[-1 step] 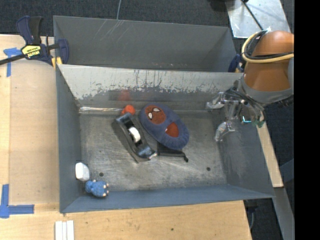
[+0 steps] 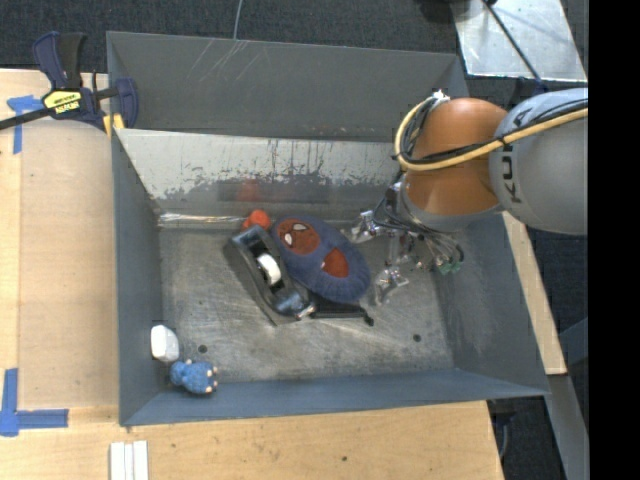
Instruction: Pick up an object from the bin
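Observation:
My gripper point(image 2: 376, 258) hangs low over the bin floor, right of centre, open, with nothing between its metal fingers point(image 2: 386, 284). Just to its left lies a blue soft slipper point(image 2: 322, 268) with two red spider-face patches; its right end is close to the fingertips, and I cannot tell whether they touch. A black tape dispenser point(image 2: 262, 268) with a white roll lies against the slipper's left side. A small orange thing point(image 2: 258, 219) peeks out behind the dispenser.
In the bin's front left corner lie a small white object point(image 2: 163, 343) and a little blue toy point(image 2: 193, 376). The arm with its orange cover and cables reaches in over the right wall. The bin's sloping walls close in all round.

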You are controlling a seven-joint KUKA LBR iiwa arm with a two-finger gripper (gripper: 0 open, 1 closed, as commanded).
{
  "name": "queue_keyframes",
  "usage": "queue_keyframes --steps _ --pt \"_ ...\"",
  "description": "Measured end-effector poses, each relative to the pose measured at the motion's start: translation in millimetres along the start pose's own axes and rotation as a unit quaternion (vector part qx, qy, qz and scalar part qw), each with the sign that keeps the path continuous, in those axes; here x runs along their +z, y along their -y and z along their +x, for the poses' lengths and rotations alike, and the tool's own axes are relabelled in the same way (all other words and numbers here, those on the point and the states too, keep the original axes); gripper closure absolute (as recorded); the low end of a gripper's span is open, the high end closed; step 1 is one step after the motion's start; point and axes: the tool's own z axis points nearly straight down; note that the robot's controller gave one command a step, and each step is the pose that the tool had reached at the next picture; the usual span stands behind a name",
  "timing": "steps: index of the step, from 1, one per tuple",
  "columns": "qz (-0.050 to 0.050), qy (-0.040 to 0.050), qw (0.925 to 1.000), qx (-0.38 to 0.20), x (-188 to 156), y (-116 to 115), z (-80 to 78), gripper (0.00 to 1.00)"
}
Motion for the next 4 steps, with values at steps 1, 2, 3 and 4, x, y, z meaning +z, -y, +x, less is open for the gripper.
queue_keyframes --steps 1,2,3,4 --pt "-0.002 0.0018 0.9994 0.036 -28.4 -84.3 7.6 0.0" --pt "-0.002 -0.0017 0.9932 0.117 -49.2 -89.6 37.9 0.0" --pt "0.002 -0.0015 0.9793 0.202 -1.4 -117.6 -14.9 0.0" --pt "-0.003 -0.0013 0.892 0.452 -0.5 -127.2 -31.5 0.0"
